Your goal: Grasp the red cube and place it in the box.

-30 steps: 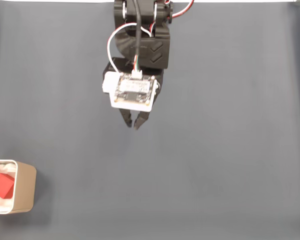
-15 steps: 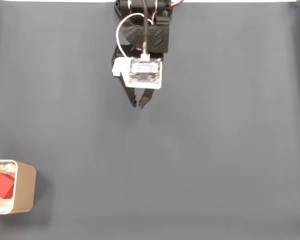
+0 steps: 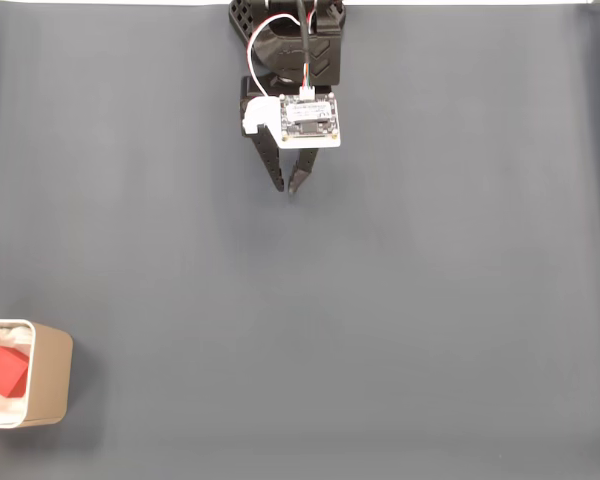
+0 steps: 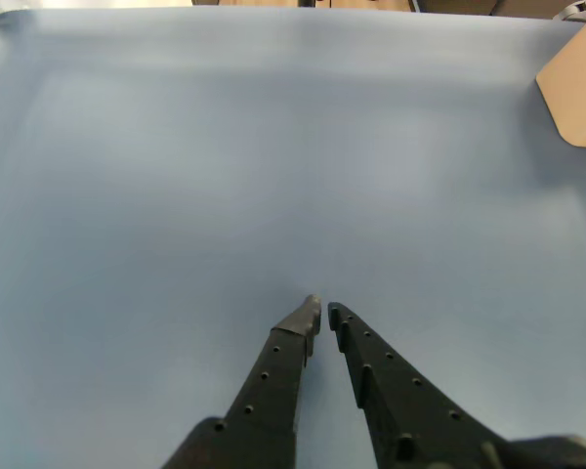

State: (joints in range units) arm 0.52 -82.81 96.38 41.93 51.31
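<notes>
Fixed view crops the box [image 3: 50,375] holding the red cube [image 3: 4,372].

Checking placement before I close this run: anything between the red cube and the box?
Nothing stands between them: in the fixed view the red cube already lies inside the box at the lower left. The gripper is near the top, apart from both, holding nothing, with bare mat between.

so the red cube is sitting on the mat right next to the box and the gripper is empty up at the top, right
Not quite: in the fixed view the red cube sits inside the box, not beside it on the mat. The rest holds: the gripper is empty near the top edge.
</notes>
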